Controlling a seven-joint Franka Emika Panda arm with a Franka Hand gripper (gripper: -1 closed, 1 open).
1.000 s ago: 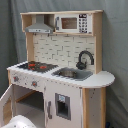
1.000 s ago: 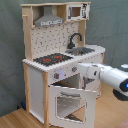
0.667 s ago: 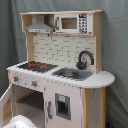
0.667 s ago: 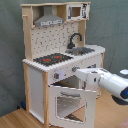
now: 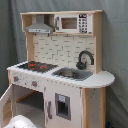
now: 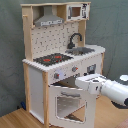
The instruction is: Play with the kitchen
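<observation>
Hand (image 6: 80, 83) of the white arm (image 6: 112, 91) sits just at the top edge of the oven door (image 6: 67, 105) in the second exterior view, at about 4 o'clock from the picture's middle; whether its fingers are spread or pressed together I cannot tell, nor whether they touch the door. The arm comes in from the second exterior view's right, at 3 to 4 o'clock.

The kitchen (image 5: 60, 70) fills most of both exterior views, standing before a grey curtain (image 5: 116, 45). In the second exterior view it stands on a wooden floor (image 6: 15, 119). Its oven door, with a window in it, is swung open sideways, hinged at its left edge. On the worktop (image 5: 100, 79) the black stovetop (image 5: 34, 65) with red rings lies at 9 o'clock of the grey sink (image 5: 73, 74) in the first exterior view, and the black faucet (image 5: 85, 59) curves up just beside the sink at its 1 o'clock. Above, the grey hood (image 5: 39, 25) hangs at 11 o'clock and the microwave (image 5: 73, 23) at 12 o'clock. Knobs (image 6: 66, 73) sit on the front panel below the stovetop.

In the first exterior view a white rounded shape (image 5: 20, 122) shows at 7 o'clock, at the bottom edge; what it is I cannot tell.
</observation>
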